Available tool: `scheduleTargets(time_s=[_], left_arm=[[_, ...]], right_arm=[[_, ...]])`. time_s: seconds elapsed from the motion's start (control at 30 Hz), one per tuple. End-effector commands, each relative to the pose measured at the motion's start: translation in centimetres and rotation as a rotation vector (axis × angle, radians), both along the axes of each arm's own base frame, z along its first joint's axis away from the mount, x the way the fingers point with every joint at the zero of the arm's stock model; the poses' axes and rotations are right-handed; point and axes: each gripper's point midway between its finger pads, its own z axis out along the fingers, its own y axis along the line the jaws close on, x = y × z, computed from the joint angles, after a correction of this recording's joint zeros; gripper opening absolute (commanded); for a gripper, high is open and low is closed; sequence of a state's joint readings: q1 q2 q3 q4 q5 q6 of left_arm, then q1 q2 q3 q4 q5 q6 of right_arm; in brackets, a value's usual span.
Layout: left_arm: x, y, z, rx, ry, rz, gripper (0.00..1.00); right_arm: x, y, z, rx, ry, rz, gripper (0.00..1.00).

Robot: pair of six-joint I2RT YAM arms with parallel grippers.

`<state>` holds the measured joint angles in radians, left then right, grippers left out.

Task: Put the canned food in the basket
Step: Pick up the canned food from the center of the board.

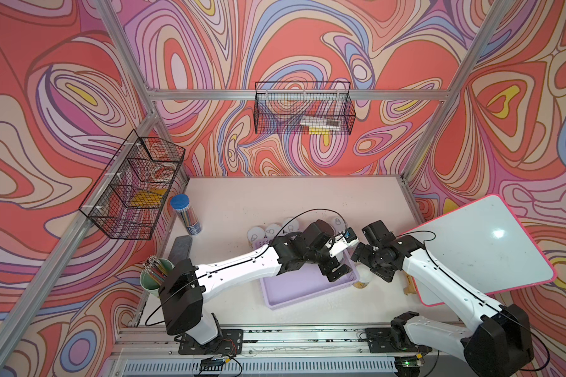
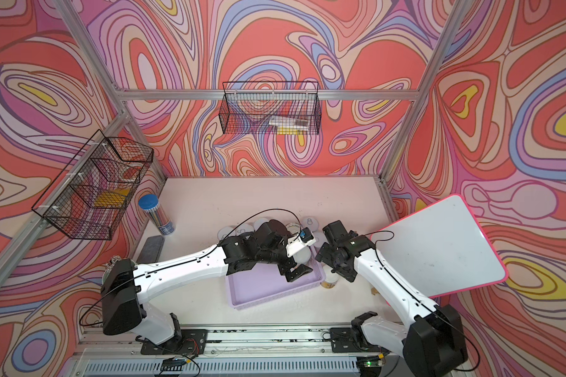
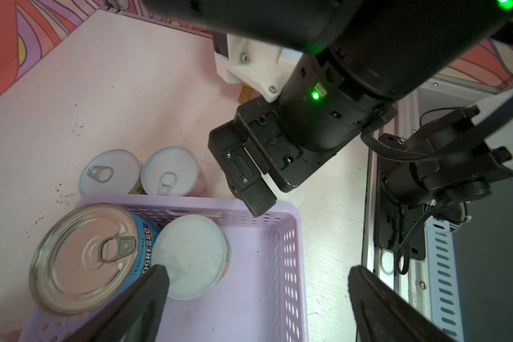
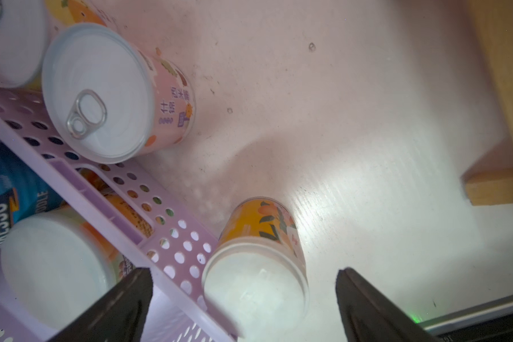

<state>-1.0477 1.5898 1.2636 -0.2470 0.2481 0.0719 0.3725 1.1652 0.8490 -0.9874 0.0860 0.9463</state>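
Spread wide and empty, the left claw (image 3: 256,275) is held over the lilac basket (image 3: 279,213), directly above a small white-lidded tin (image 3: 190,257). That tin stands on the basket floor, close beside the bigger blue-labelled Progresso tin (image 3: 83,257). Since nothing is pinched between the fingers, this tin is judged to be delivered, not gripped.

The right claw (image 4: 243,275) is likewise fully opened and nothing is held in it. It is set just outside the basket, at the end of the wall with the handle slot. Its fingers straddle an orange-labelled tin (image 4: 258,266) that stands upright on the worktop (image 4: 367,118) just beside that wall. This stance is judged to be the approach to a grasp, with the jaws kept wide so that the tin's body can be cleared. One finger is seen close to the perforated wall, so little room is left on that side.

In both top views the basket's contents are largely hidden beneath the left arm (image 1: 242,264); the two tins inside are shown clearly only by the wrist views. A row of white lids (image 1: 273,230) beyond the basket is laid out in a top view, while only two tins outside the slotted wall are caught by the left wrist view. The label of a pink-labelled tin (image 4: 101,94) against that wall can be read only in the right wrist view. Most tins are judged to remain outside the basket.
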Motion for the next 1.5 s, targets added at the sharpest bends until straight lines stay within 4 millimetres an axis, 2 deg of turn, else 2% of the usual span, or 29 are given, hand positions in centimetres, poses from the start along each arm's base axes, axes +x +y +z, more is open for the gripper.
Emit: scheduleTargets(time_s=[0.0,0.17,0.4,0.57,0.7,0.97,1.17,1.47], left_arm=[[-0.8,-1.5,0.1,-0.034,-0.033,-0.108,0.99],[-1.0,-1.7,-0.7,-0.034,-0.026,-0.128,0.99],[-1.5,-1.2,-1.8,0.001,-0.003,-0.142,0.99],[-1.6,-1.2,-1.8,0.009,-0.007,-0.147,0.99],[-1.5,-1.0,-2.0,0.018,-0.02,-0.15,0.99],[-1.6,-0.8,-2.2,0.03,-0.026,-0.158,0.99],[-1.6,-0.8,-2.2,0.035,-0.03,-0.16,0.99],[-1.6,-0.7,-2.2,0.042,-0.036,-0.166,0.99]], right_arm=[[-0.4,-0.1,-0.5,0.023,0.008,-0.04,0.98],[-0.8,0.0,-1.4,0.03,0.031,-0.05,0.98],[-2.0,-1.3,-1.9,-0.029,0.061,-0.077,0.98],[-2.0,-1.8,-1.4,-0.044,0.033,-0.087,0.98],[-1.6,-1.3,-1.2,-0.017,0.021,-0.08,0.98],[-2.7,-0.4,-2.9,0.018,0.102,-0.041,0.98],[-4.2,-1.0,-4.0,-0.024,0.205,-0.04,0.96],[-4.4,-2.4,-3.0,-0.096,0.198,-0.077,0.86]])
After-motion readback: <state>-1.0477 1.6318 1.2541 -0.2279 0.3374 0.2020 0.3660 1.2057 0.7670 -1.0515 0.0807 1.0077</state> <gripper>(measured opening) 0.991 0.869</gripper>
